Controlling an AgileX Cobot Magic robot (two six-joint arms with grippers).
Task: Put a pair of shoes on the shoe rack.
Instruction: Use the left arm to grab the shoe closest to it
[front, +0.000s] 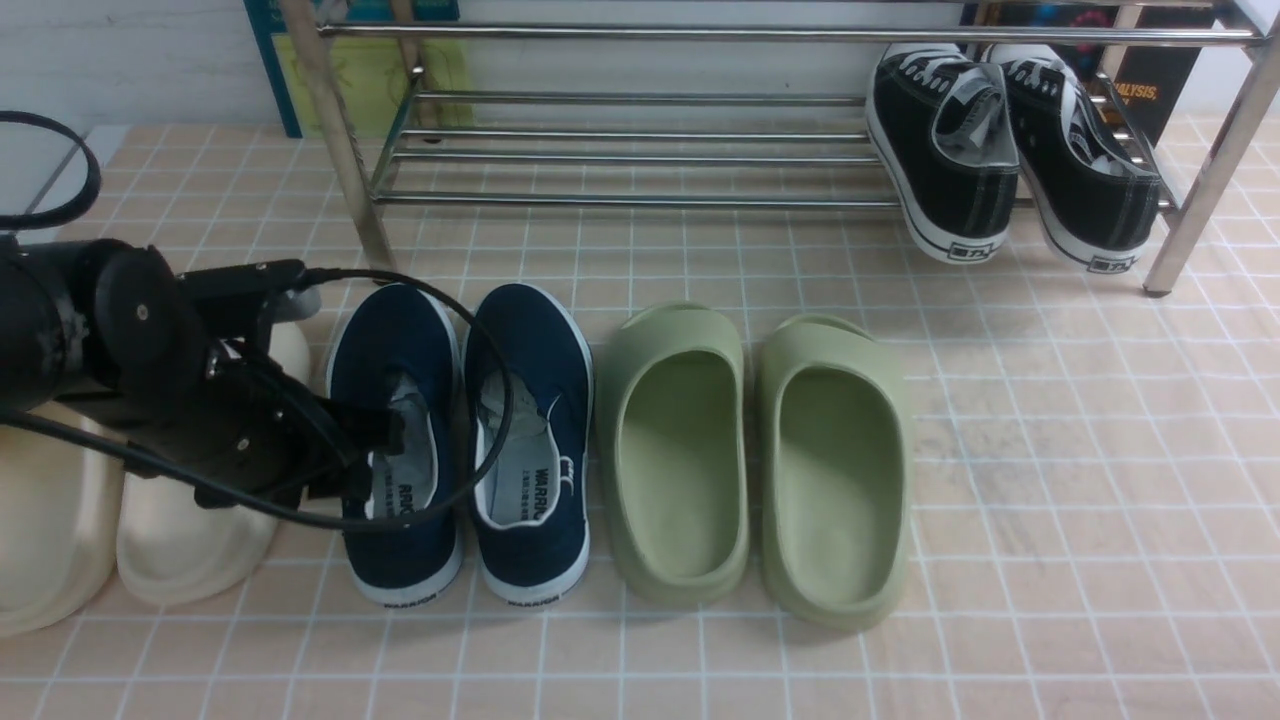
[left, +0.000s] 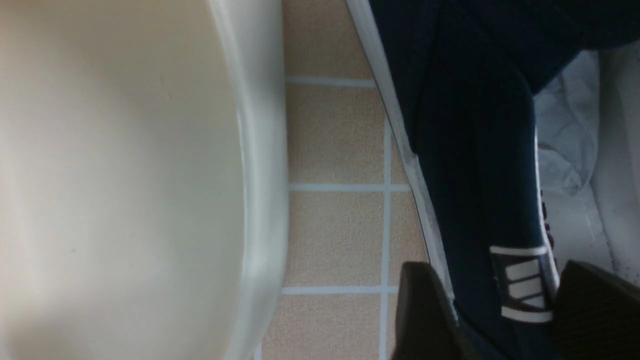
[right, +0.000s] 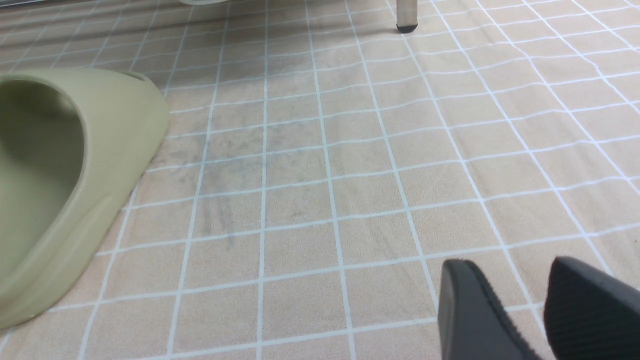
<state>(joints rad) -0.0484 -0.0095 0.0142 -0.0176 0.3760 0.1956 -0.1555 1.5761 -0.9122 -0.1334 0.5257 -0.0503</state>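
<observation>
The pair of shoes, navy slip-ons with white soles, stands side by side on the tiled floor: the left shoe (front: 395, 350) and the right shoe (front: 535, 350). My left gripper (front: 375, 455) is down at the left shoe's outer side. In the left wrist view the left gripper (left: 500, 310) stands open, one finger outside the white sole and the other inside the shoe (left: 475, 125), with the side wall between them. The chrome shoe rack (front: 640, 200) stands behind. My right gripper (right: 520, 290) hangs open over bare tiles, holding nothing.
Black lace-up sneakers (front: 950, 150) sit on the rack's right end. Green slides (front: 680, 450) lie right of the navy pair, one of them (right: 50, 175) near the right gripper. Cream slides (front: 190, 540) lie under the left arm. A rack leg (right: 406, 15) stands ahead of the right gripper.
</observation>
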